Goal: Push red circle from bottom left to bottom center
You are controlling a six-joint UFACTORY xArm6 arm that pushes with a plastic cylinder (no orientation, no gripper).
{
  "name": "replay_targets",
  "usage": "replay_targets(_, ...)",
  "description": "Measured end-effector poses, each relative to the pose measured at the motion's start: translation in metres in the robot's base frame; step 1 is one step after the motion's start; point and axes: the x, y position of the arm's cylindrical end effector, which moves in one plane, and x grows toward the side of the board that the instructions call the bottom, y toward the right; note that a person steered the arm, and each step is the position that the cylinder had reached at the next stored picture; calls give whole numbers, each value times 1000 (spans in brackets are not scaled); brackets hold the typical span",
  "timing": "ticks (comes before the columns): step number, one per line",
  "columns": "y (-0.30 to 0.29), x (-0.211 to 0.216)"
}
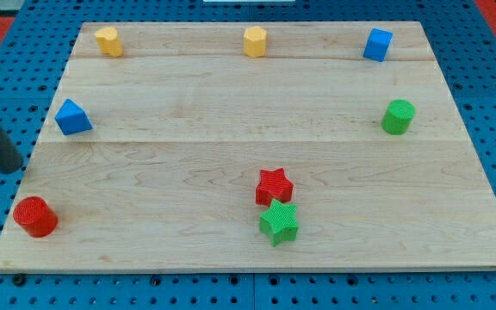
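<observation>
The red circle (35, 216) sits at the bottom left of the wooden board (188, 112). My tip (9, 167) is at the view's left edge, just off the board's left side, above and slightly left of the red circle and apart from it. The red star (274, 185) and the green star (279, 222) lie touching at the bottom center, the green one below the red.
A blue triangle (72, 116) lies at the left, right of my rod. Two yellow blocks (107, 40) (255, 40) and a blue cube (377, 44) line the top edge. A green cylinder (397, 116) stands at the right.
</observation>
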Motion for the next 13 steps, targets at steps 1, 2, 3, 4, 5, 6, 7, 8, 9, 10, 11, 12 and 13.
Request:
replay_targets(1, 0, 18)
replay_targets(2, 0, 37)
replay_targets(3, 1, 79)
replay_targets(4, 3, 111)
replay_targets(5, 32, 89)
replay_targets(6, 90, 54)
replay_targets(7, 137, 47)
replay_targets(8, 91, 46)
replay_targets(9, 49, 41)
replay_targets(10, 106, 17)
replay_targets(11, 208, -5)
replay_targets(12, 284, -22)
replay_targets(13, 284, -23)
